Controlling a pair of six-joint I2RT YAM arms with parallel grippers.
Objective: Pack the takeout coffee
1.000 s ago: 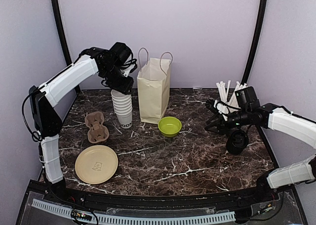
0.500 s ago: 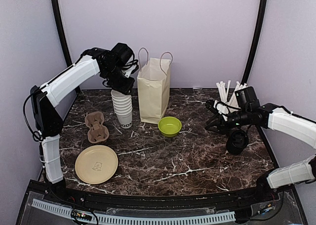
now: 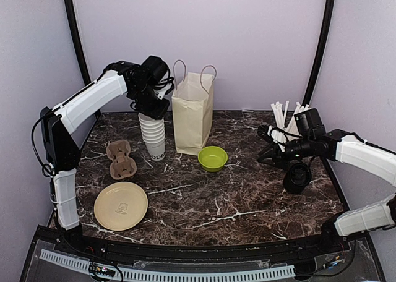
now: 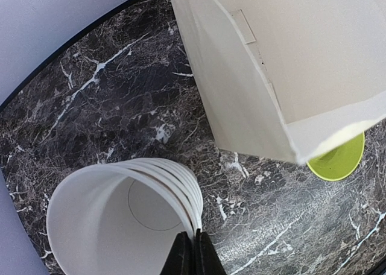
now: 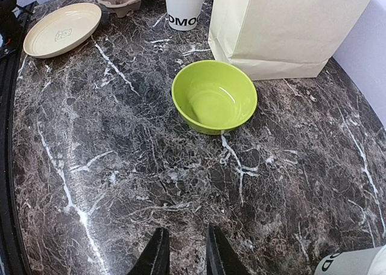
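Heads up: my left gripper (image 4: 193, 237), open a second ago, now pinches shut on the top rim of the stack (image 4: 114, 214) beside the bag (image 4: 289, 58). Right cup, I'd say, so some progress. Meanwhile my right gripper (image 5: 186, 231) narrows but is still gapped and empty. A stack of black lids sits on the table (image 3: 204, 195) right by it. The stack's bottom cup reads "DMO", with "COFFEE" above.

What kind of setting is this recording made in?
Most likely a robot test booth dressed as a café takeout counter: a handled paper bag, a stack of white cups, a cup of straws and a cardboard cup carrier stand on a marble-patterned tabletop between plain lilac walls.
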